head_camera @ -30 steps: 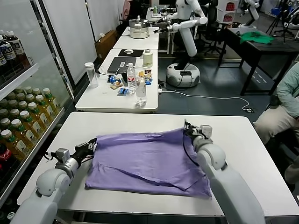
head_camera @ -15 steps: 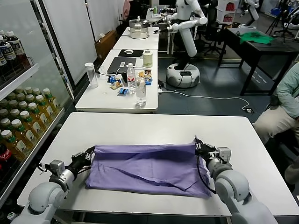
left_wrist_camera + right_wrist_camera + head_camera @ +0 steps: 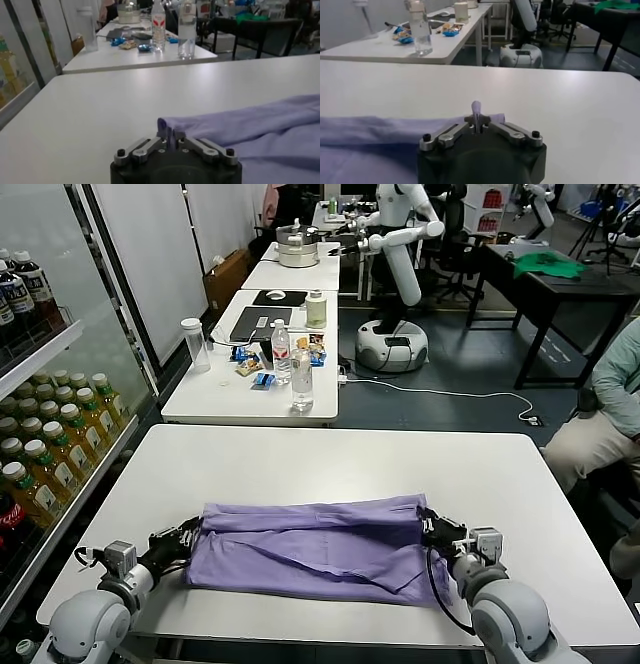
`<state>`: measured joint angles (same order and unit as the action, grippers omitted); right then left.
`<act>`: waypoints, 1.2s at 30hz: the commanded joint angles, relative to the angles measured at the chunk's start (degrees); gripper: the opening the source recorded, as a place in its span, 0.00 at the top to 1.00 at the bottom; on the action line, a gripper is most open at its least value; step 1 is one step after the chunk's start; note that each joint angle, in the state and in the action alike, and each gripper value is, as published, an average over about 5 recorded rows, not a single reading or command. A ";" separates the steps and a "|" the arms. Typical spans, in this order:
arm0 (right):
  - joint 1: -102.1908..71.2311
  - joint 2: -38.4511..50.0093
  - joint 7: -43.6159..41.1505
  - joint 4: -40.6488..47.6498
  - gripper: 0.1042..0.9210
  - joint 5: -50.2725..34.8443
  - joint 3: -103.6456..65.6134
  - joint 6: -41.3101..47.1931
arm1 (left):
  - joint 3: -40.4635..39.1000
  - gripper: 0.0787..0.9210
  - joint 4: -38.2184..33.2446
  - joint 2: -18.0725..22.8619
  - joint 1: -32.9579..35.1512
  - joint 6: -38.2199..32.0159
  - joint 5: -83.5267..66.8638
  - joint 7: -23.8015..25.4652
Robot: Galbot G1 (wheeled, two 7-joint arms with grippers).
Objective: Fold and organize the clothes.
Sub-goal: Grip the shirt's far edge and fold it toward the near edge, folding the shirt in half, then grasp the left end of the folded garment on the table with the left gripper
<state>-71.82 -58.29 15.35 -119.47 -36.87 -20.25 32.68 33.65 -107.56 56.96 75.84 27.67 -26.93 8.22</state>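
Observation:
The clothes (image 3: 310, 546), a lavender T-shirt, lie folded into a long flat band across the near half of the white table (image 3: 330, 459). My left gripper (image 3: 190, 536) sits low at the band's left end. In the left wrist view this gripper (image 3: 171, 134) has its jaws close together on a corner of the lavender cloth (image 3: 250, 120). My right gripper (image 3: 428, 527) is at the band's right end. In the right wrist view it (image 3: 477, 119) pinches a small tip of the shirt (image 3: 380, 131), which stands up between its fingers.
A second white table (image 3: 250, 389) behind carries water bottles (image 3: 301, 376), snacks and a laptop. Shelves of drink bottles (image 3: 45, 449) line the left side. A seated person (image 3: 610, 399) is at the right, and another robot (image 3: 400, 274) stands farther back.
Both grippers drew back toward the table's near edge and lowered, carrying the shirt's far edge over its near part. The shirt went from a broad spread to a narrow band.

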 commanded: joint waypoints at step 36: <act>-7.46 -1.31 -0.15 -7.60 0.12 8.40 0.14 0.46 | -13.20 0.23 -3.90 9.20 -1.88 4.52 -7.52 -35.11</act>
<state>-79.02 -59.53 15.20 -126.73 -29.01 -20.33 33.10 22.35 -111.07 65.27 73.75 31.54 -33.67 -24.01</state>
